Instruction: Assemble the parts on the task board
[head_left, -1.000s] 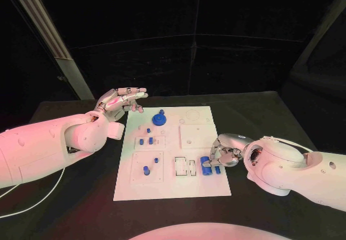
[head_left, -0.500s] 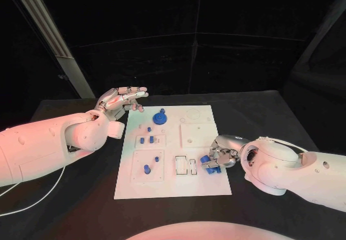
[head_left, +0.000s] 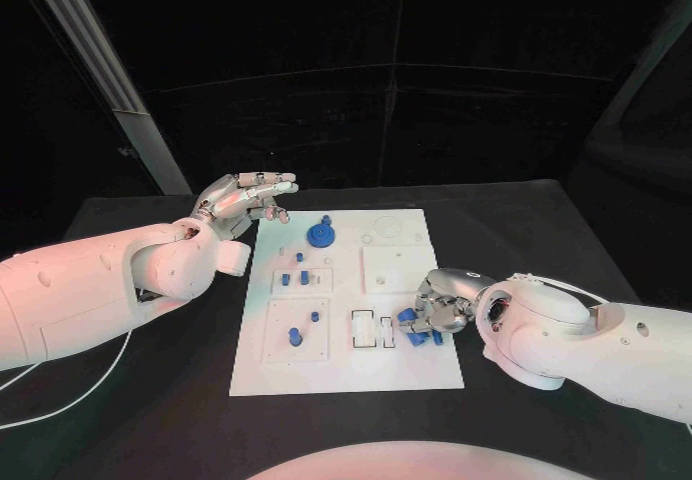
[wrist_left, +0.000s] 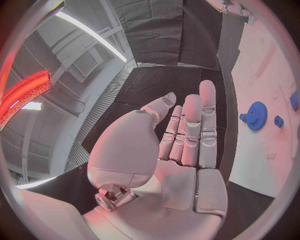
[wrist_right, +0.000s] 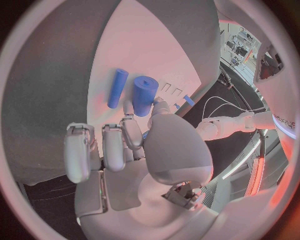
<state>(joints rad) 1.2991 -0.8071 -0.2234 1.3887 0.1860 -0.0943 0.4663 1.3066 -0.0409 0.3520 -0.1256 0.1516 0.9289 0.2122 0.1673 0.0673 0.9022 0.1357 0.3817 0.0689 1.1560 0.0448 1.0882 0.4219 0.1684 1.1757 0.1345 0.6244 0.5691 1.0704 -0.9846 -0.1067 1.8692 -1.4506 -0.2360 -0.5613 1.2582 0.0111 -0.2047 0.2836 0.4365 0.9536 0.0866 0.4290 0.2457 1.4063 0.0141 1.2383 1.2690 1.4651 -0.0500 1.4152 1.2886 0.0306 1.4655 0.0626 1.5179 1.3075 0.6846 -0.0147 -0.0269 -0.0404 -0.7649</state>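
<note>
R hand (head_left: 441, 305) at task board (head_left: 411, 365) right edge, fingers pinching blue cylinder (wrist_right: 144, 96). L hand (head_left: 242, 200) off board's far-left corner, fingers extended, holding nothing.

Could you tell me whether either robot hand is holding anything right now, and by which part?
The right robot hand pinches the thick blue cylinder around its middle. The left robot hand holds nothing.
</note>
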